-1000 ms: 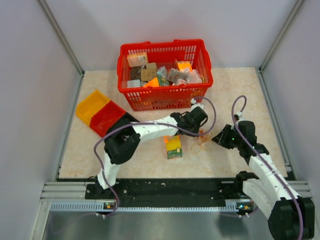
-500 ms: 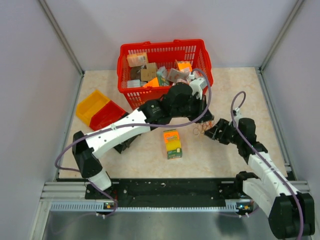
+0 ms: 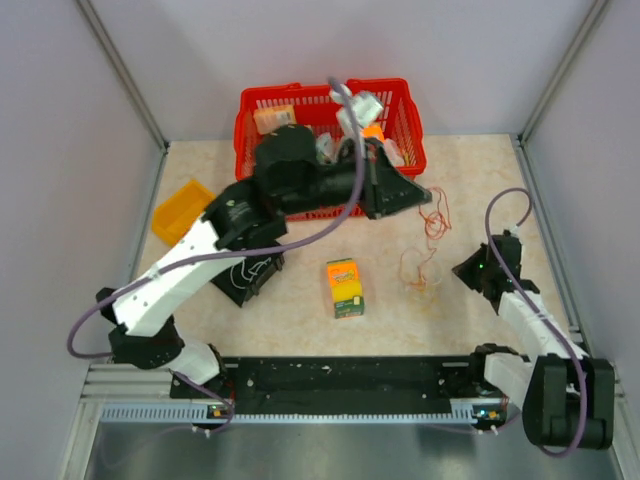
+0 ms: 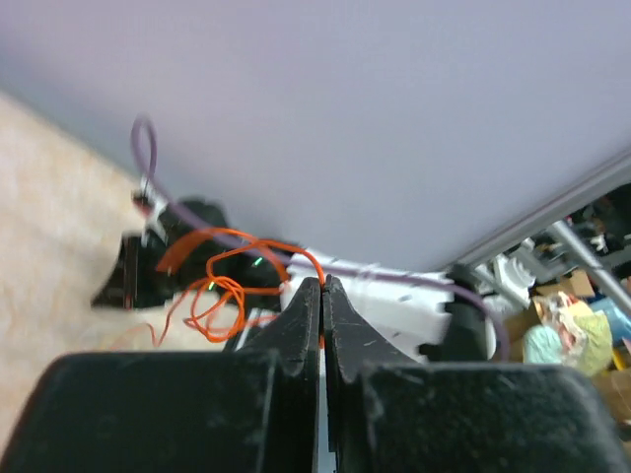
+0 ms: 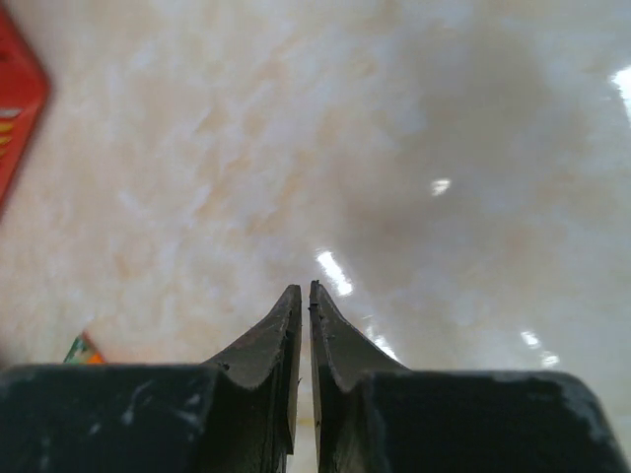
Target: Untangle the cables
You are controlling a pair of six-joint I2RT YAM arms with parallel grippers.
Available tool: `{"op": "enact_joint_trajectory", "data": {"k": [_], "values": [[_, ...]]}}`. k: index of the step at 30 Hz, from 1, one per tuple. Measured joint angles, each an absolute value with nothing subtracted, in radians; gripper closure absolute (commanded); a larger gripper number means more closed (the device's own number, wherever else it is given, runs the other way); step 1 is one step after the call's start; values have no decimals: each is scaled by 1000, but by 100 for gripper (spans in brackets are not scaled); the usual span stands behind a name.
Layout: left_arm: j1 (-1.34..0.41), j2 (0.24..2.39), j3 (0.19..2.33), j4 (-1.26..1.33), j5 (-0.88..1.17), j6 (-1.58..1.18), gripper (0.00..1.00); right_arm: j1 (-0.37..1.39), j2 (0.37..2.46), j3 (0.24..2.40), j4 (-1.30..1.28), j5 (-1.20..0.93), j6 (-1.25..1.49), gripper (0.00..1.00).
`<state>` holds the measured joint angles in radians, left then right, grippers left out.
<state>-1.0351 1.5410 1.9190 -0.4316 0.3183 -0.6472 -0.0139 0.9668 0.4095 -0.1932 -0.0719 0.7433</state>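
Note:
The cables are thin orange, tan-yellow and white wires. My left gripper (image 3: 430, 197) is raised in front of the basket and shut on an orange wire (image 3: 436, 218), which hangs from it in loops. In the left wrist view the wire (image 4: 232, 286) leaves the closed fingertips of that gripper (image 4: 321, 281). The rest of the bundle (image 3: 418, 270) lies on the table below. My right gripper (image 3: 462, 272) sits low, just right of the bundle. In the right wrist view it (image 5: 304, 286) is shut with a hairline gap, and a yellowish streak shows deep between the jaws.
A red basket (image 3: 400, 95) full of packets stands at the back. A yellow-green box (image 3: 346, 287) stands left of the bundle. An orange bin (image 3: 178, 210) lies at the left. Walls close in on both sides.
My left arm has lifted up and to the right, drawing the orange wire out of the bundle. My right gripper has pulled back to the right and the bundle has stretched out.

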Motion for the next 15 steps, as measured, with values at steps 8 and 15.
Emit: {"op": "enact_joint_trajectory", "data": {"k": [8, 15], "values": [[-1037, 1405, 2159, -437, 218, -580, 100, -117, 1039, 455, -259, -102, 661, 48], [-1035, 1405, 2160, -453, 155, -553, 100, -19, 763, 517, -230, -400, 524, 26]]}}
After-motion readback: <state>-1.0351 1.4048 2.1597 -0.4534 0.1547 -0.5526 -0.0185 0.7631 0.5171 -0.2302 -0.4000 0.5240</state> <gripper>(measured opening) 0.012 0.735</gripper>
